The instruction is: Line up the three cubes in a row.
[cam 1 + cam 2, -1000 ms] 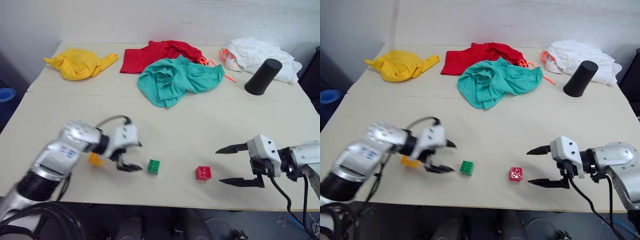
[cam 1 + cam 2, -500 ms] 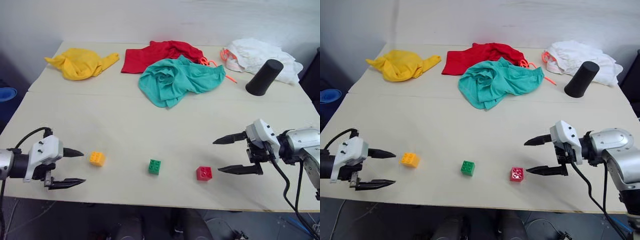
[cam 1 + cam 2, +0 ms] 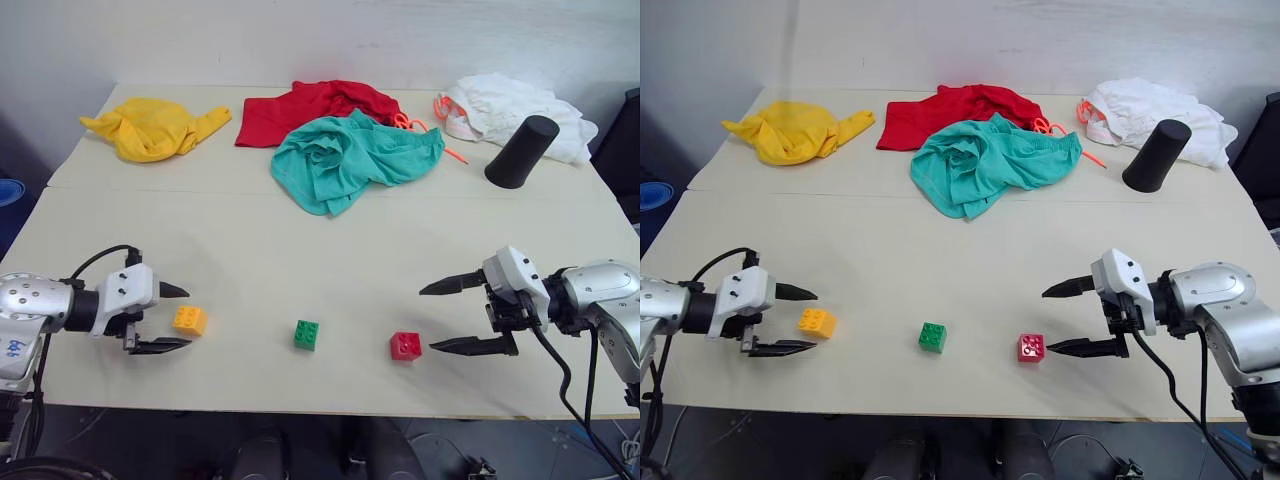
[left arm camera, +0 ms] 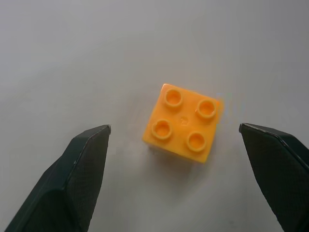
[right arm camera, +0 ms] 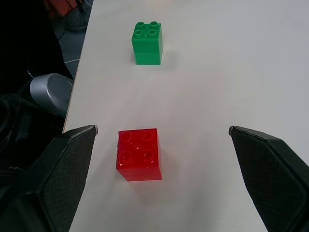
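Note:
Three small studded cubes lie near the table's front edge: an orange-yellow cube [image 3: 189, 320] on the left, a green cube [image 3: 307, 334] in the middle and a red cube [image 3: 405, 346] to its right. My left gripper [image 3: 172, 318] stands open just left of the orange-yellow cube [image 4: 184, 122], which lies just beyond its fingertips, untouched. My right gripper [image 3: 435, 318] is open just right of the red cube [image 5: 138, 153], pointing at it without contact. The green cube [image 5: 147, 42] lies beyond the red one.
At the back of the table [image 3: 250, 240] lie a yellow cloth [image 3: 150, 127], a red cloth [image 3: 310, 105], a teal cloth [image 3: 350, 158] and a white cloth [image 3: 505, 100]. A black cylinder [image 3: 520, 152] lies tilted at the back right.
My left arm has pulled away from between the orange-yellow and green cubes to the left side, then come in beside the orange-yellow cube. The right gripper has stayed by the red cube.

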You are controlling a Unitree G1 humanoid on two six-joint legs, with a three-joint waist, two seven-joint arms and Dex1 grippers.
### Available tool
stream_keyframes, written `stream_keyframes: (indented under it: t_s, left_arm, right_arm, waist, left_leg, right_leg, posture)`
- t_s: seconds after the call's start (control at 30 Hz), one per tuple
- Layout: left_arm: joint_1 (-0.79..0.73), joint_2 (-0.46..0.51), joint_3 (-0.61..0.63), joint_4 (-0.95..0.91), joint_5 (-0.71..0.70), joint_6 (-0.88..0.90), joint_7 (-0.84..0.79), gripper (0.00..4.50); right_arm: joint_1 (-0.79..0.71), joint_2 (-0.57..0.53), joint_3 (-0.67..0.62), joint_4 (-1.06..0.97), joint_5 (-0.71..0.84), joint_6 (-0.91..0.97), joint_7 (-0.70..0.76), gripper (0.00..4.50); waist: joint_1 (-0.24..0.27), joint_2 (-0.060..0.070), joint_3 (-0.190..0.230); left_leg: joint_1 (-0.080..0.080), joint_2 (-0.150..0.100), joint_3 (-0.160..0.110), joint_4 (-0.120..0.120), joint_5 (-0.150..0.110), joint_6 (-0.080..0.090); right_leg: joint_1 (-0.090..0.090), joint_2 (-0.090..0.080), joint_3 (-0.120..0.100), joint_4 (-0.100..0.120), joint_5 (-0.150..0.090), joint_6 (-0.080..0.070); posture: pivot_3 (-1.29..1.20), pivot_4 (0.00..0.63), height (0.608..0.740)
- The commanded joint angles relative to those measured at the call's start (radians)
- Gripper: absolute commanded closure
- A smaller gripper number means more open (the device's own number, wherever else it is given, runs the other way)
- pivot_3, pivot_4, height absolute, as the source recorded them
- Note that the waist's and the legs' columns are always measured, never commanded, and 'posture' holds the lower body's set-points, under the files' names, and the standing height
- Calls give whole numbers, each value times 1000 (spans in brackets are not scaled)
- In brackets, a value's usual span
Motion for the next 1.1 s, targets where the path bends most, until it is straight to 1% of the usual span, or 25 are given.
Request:
stream_keyframes:
  t_s: [0.03,0.17,0.2,0.3,0.43,0.63,0.7,0.83,1.1]
  left_arm:
    - [-25,6,-28,49,8,-16,-28,567]
    - [-73,-6,-64,103,19,-49,-34,1772]
    - [-77,-8,-68,105,14,-51,-42,2128]
    - [-76,-10,-80,87,0,-70,-73,2994]
    - [-87,-23,-112,22,-3,-83,-94,3034]
    - [-159,-70,-177,-40,33,-86,-65,3034]
    - [-176,-84,-195,-43,46,-97,-60,3034]
    - [-196,-96,-243,-22,95,-175,-70,3034]
    - [-234,-107,-288,25,122,-227,-99,3034]
  right_arm:
    - [5,-5,-49,-39,17,-5,-15,0]
    - [20,-5,-64,-53,19,0,-28,0]
    - [26,-5,-67,-57,18,-1,-30,0]
    - [42,-8,-73,-68,17,-3,-35,0]
    - [56,-14,-79,-77,19,-3,-36,0]
    - [72,-20,-90,-95,20,5,-39,0]
    - [80,-20,-96,-103,21,9,-41,0]
    - [106,-17,-105,-122,21,10,-49,0]
    - [111,-12,-102,-135,24,14,-68,0]
  waist:
    - [0,0,0]
    - [3,0,0]
    - [3,0,0]
    - [3,0,0]
    - [3,0,0]
    - [4,0,0]
    - [5,0,0]
    - [2,0,0]
    - [5,0,0]
  left_leg:
    - [0,0,0,0,0,0]
    - [0,0,0,0,0,0]
    - [0,0,0,0,0,0]
    - [0,0,0,0,0,0]
    - [0,0,0,0,0,0]
    - [0,0,0,1,0,0]
    - [0,0,0,1,0,0]
    - [0,0,0,1,0,0]
    - [0,0,1,1,0,0]
  right_leg:
    - [0,0,0,0,0,0]
    - [0,0,0,0,0,0]
    - [0,0,0,0,0,0]
    - [0,0,0,0,0,0]
    - [0,0,0,0,0,0]
    - [0,0,0,0,0,0]
    - [0,0,0,0,0,0]
    - [0,2,0,0,0,0]
    - [0,2,1,0,0,0]
  posture:
    - [0,150,740]
    - [0,150,740]
    - [0,150,740]
    - [0,150,740]
    - [0,150,740]
    - [0,150,740]
    - [0,150,740]
    - [0,150,740]
    - [0,150,740]
